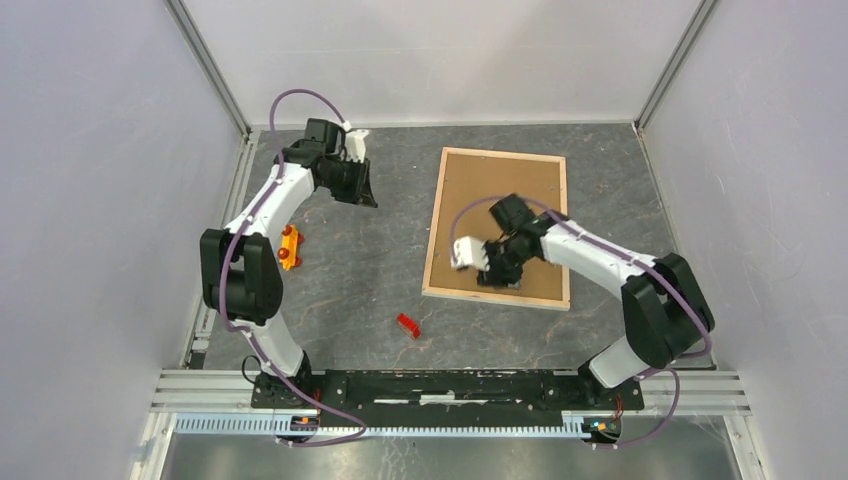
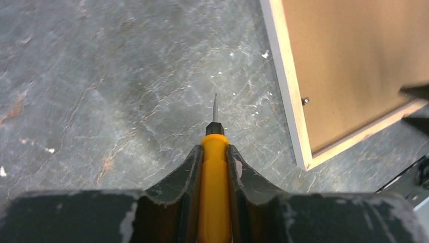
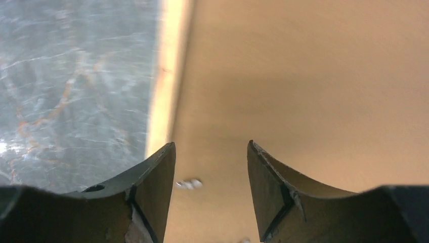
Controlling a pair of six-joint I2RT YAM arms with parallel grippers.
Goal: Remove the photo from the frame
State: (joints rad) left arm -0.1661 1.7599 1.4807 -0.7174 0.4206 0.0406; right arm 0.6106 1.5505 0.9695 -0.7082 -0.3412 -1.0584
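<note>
Frame (image 1: pixel 435 222): rectangular, pale wood (smooth brown backing board (image 1: pixel 500 180))

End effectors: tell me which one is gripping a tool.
The left end effector, shut on a yellow-handled screwdriver; the right end effector is open and empty above the frame.

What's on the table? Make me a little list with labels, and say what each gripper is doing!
frame: lies flat, back side up, on the right part of the table
backing board: brown, sits in the frame
photo: not in sight
left gripper: shut on a yellow screwdriver, over bare table beside the frame
right gripper: open, empty, over the backing board near the frame's edge
small bits: red piece and orange piece on the table
</note>
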